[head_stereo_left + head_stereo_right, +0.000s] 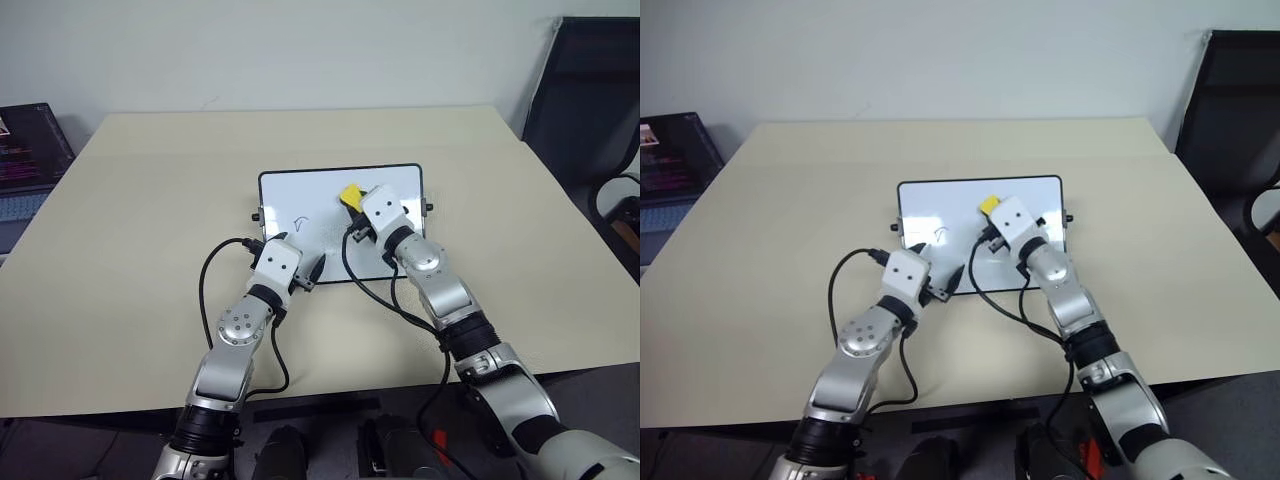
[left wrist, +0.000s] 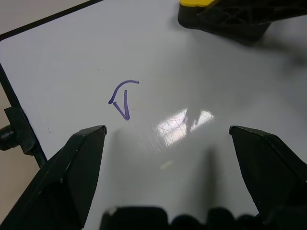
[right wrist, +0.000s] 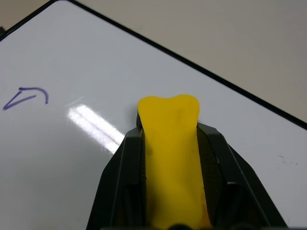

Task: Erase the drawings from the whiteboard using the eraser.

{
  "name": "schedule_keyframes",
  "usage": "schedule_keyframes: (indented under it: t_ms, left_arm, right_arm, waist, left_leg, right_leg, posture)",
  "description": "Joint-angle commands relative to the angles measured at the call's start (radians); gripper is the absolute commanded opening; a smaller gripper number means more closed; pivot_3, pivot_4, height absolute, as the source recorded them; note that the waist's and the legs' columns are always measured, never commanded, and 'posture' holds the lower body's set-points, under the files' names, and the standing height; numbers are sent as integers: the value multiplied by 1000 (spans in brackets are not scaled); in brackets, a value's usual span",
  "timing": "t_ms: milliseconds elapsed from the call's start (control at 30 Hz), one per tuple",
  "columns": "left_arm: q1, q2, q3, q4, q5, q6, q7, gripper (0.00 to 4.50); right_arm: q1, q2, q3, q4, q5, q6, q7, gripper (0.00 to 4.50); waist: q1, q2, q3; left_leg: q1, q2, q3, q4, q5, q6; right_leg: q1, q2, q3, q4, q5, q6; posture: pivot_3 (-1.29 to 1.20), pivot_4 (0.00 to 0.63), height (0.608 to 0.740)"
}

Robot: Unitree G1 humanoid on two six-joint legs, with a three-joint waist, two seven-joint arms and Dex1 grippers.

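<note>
Left gripper point(image 2: 168, 139) spread over board's point(image 1: 300, 190) near edge; right gripper point(image 3: 169, 129) pinches eraser point(image 3: 170, 158) mid-board; wrist views show drawing point(image 2: 122, 98) clearly; bare white around.

Probably an office or lab room: a wide beige table point(image 1: 150, 250) stands against a plain pale wall point(image 1: 300, 50), an open laptop point(image 1: 25, 165) far left, a black chair point(image 1: 590, 110) far right.

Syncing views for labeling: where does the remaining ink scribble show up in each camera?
Left eye: scribble on whiteboard's left part, ahead of the left gripper.
Right eye: same spot.
Left wrist: centre-left, beyond the open fingers.
Right wrist: far left.
Shared landmark: yellow eraser, clamped in right gripper.
</note>
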Motion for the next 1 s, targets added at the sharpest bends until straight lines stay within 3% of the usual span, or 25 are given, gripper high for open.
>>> schedule_keyframes:
  t_ms: [33, 233, 733, 1000]
  left_arm:
    - [-14, 4, 13, -35, -6, -10, 3, 4500]
    - [-19, 6, 15, -29, -9, -12, -1, 4500]
    - [-27, 9, 11, -23, -12, -14, -8, 4500]
    - [-23, 14, 15, -33, -12, -8, -5, 4500]
  right_arm:
    - [64, -37, 4, -30, -17, 65, 26, 1118]
    - [95, -70, -16, -89, -16, 109, 35, 1118]
    - [-80, -23, -51, 36, -5, 5, -52, 1118]
    - [16, -39, -12, -25, -16, 41, 7, 1118]
  waist:
    - [0, 0, 0]
    - [0, 0, 0]
    - [-2, 0, 0]
    - [-2, 0, 0]
  left_leg:
    - [1, 0, 0, 0, 0, 0]
    - [9, 0, 0, 0, 0, 0]
    - [9, 0, 0, -2, 0, 0]
    - [9, 0, 0, -3, 0, 0]
  right_leg:
    - [0, 0, 0, 0, 0, 0]
    - [8, 0, 0, -1, 0, 0]
    - [9, 0, 0, -3, -1, 0]
    - [9, 0, 0, -3, -1, 0]
  posture:
    - [0, 150, 740]
    - [0, 150, 740]
    - [0, 150, 740]
    - [0, 150, 740]
